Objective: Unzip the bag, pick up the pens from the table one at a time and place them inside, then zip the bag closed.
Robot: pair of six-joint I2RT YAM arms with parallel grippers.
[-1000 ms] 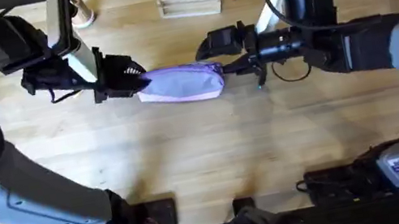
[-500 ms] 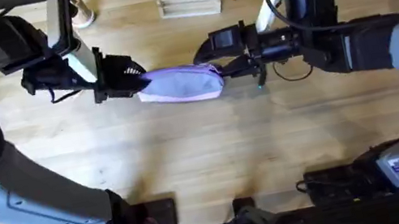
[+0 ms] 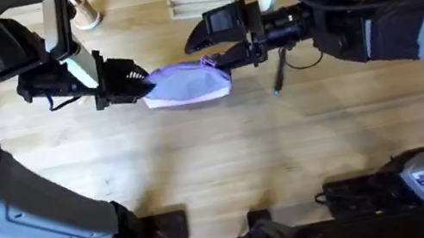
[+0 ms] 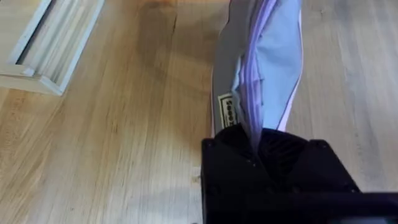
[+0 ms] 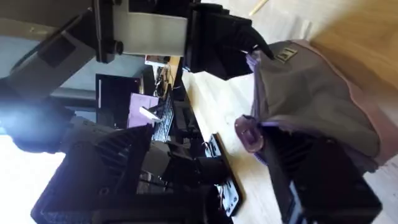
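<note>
Lavender bag sits mid-table, our left gripper clamped on one end, our right gripper open by the other end near the zipper pull. We judge unzipping is underway; a pen lies just beside, not yet loaded.

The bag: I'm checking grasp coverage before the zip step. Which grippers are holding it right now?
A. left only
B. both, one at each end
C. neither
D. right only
A: the left gripper pinches one end of the bag and the right gripper is open.
</note>
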